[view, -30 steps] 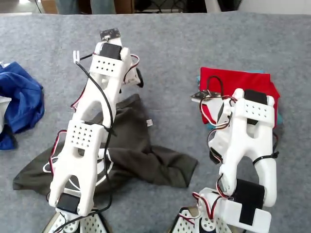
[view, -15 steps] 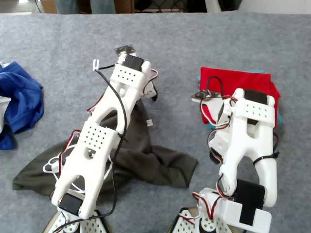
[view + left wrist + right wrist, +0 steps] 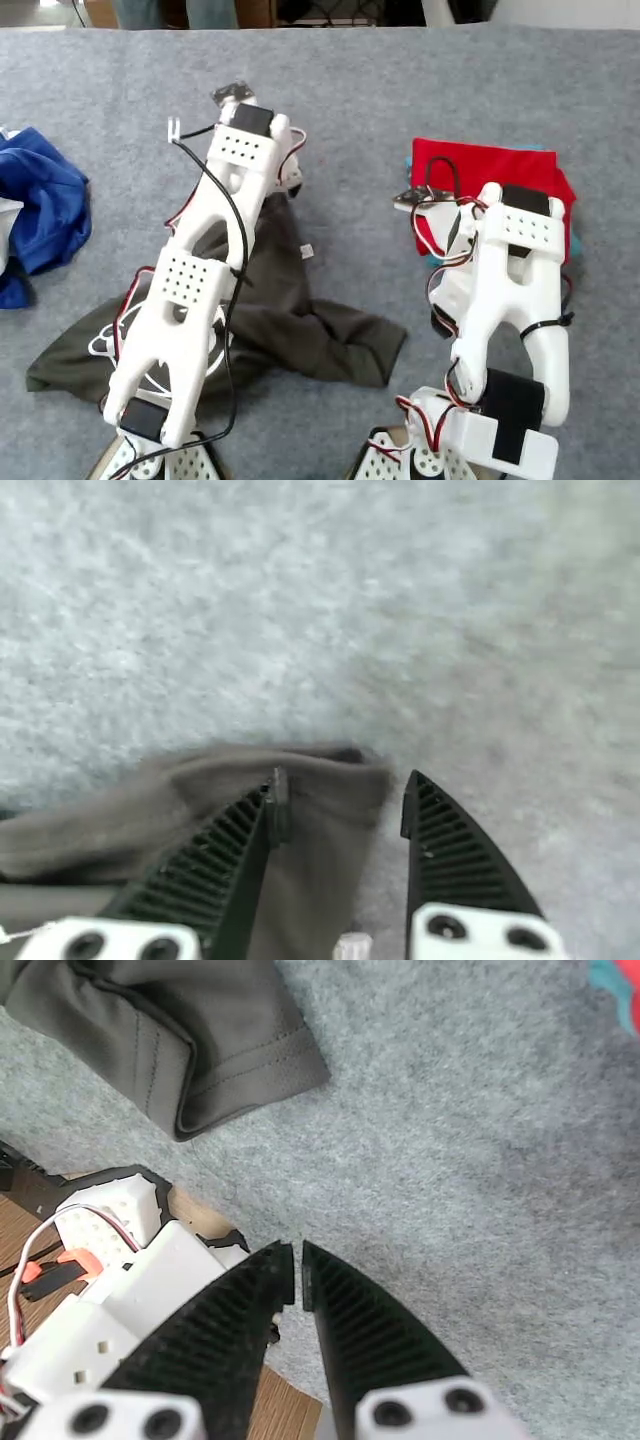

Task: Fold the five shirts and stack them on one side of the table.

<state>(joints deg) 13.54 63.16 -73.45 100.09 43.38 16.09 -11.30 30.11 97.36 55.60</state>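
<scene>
A dark olive shirt (image 3: 300,320) lies crumpled and spread on the grey table (image 3: 400,90), partly under the left arm (image 3: 215,230). Its upper corner (image 3: 310,780) lies between the fingers of my open left gripper (image 3: 343,780), which hangs just over it. A folded red shirt (image 3: 490,165) rests at the right on a teal one (image 3: 573,240), whose edge alone peeks out. At the left edge lies a bunched blue shirt (image 3: 40,200). My right gripper (image 3: 296,1260) is shut and empty above bare table near the arm bases, with an olive sleeve (image 3: 200,1040) farther off.
The right arm (image 3: 510,290) is folded back, overlapping the near edge of the red stack. White arm bases (image 3: 100,1250) and cables sit at the table's near edge. Bare grey table stretches along the far side and between the olive and red shirts.
The left arm's wrist swung right, then partly back left, staying over the olive shirt's upper corner. The right arm and the shirts have kept still.
</scene>
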